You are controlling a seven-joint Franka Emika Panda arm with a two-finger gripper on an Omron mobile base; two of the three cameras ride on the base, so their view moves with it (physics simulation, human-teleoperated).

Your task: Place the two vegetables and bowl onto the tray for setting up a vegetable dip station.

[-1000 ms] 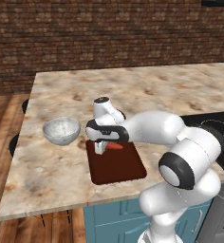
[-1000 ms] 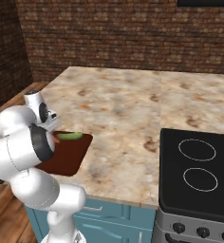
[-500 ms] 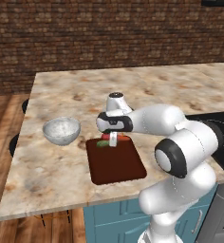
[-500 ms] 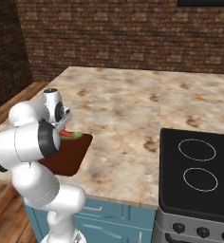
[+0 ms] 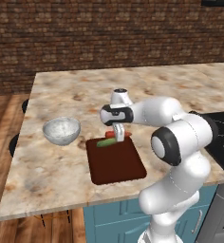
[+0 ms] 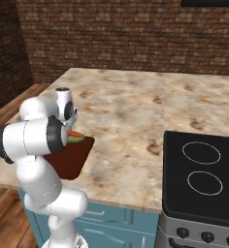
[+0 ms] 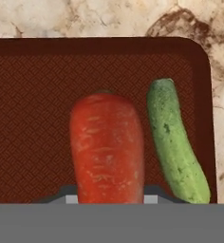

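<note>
The dark reddish-brown tray (image 5: 117, 165) lies near the counter's front edge. On its far edge rests the green cucumber (image 5: 104, 143). My gripper (image 5: 118, 136) points down over that same edge and is shut on the orange-red carrot (image 5: 110, 135), held just above the tray beside the cucumber. The hand view shows the carrot (image 7: 107, 147) between my fingertips, the cucumber (image 7: 175, 142) to its right and the tray (image 7: 33, 118) beneath. From the right base view the carrot (image 6: 74, 133) and cucumber (image 6: 78, 139) peek out past my arm. Left of the tray stands the silvery bowl (image 5: 61, 131).
A black stovetop (image 6: 204, 169) takes up the counter's right end. The marble counter (image 5: 76, 90) stretches back to a brick wall. The counter's left edge drops to a wooden floor (image 5: 4, 123).
My hand has swung right from the tray's far left corner toward the middle of its far edge, carrying the carrot. The bowl and cucumber have stayed put.
</note>
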